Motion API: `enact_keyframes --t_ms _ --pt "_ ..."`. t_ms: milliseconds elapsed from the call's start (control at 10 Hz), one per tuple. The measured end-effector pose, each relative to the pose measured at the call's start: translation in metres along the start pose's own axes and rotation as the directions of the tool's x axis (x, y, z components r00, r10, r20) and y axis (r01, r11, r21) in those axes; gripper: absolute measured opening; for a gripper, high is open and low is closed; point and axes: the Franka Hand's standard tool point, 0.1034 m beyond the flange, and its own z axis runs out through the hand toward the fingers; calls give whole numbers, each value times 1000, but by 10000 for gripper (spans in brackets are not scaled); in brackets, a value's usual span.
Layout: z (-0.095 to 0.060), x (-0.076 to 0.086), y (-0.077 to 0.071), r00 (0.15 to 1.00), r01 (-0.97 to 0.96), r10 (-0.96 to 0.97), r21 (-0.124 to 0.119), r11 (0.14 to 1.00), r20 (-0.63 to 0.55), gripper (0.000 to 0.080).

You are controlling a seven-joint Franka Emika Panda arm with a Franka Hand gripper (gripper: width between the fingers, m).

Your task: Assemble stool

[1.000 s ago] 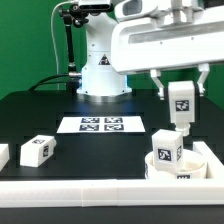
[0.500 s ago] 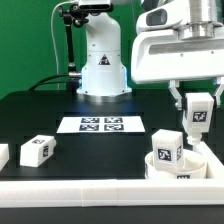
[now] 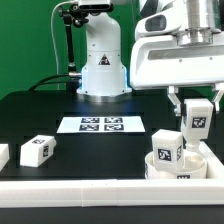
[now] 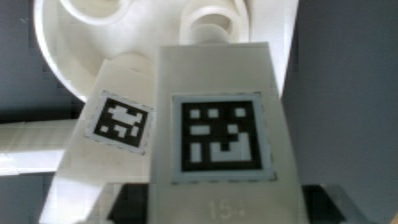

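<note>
My gripper [image 3: 197, 104] is shut on a white blocky leg [image 3: 197, 120] and holds it upright, tag facing out, just above the far right part of the round seat disc [image 3: 206, 160]. A second leg [image 3: 166, 148] stands upright in the seat, to the exterior view's left of the held one. In the wrist view the held leg [image 4: 217, 120] fills the middle between my dark fingers [image 4: 150, 206], with the standing leg [image 4: 118, 120] beside it and the seat disc [image 4: 116, 35] beyond. My gripper [image 4: 222, 206] clamps the leg's end.
Another loose leg [image 3: 37, 150] lies on the black table at the exterior view's left, and the white border rail's left side is cut off by the frame edge. The marker board [image 3: 101, 125] lies before the robot base [image 3: 102, 70]. A white border rail [image 3: 80, 195] runs along the front.
My gripper has carried the leg toward the exterior view's right, from above the standing leg to the seat's far right side. In the last half second it barely moved.
</note>
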Motion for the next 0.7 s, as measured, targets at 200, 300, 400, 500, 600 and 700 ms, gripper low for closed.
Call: enact_keyframes --t_ms 200,300,400,500,600,700 --pt "2 2 0 1000 8 -8 1 1000 -21 340" --pt "2 2 0 1000 8 -8 1 1000 -21 340" --pt "3 2 0 1000 9 -9 1 1000 -21 340" --pt "4 0 -2 1000 12 -12 2 1000 -18 340" --pt "6 -2 -3 1000 14 -14 2 1000 -16 340" --pt "9 -5 -3 1000 17 -17 0 1000 -10 340"
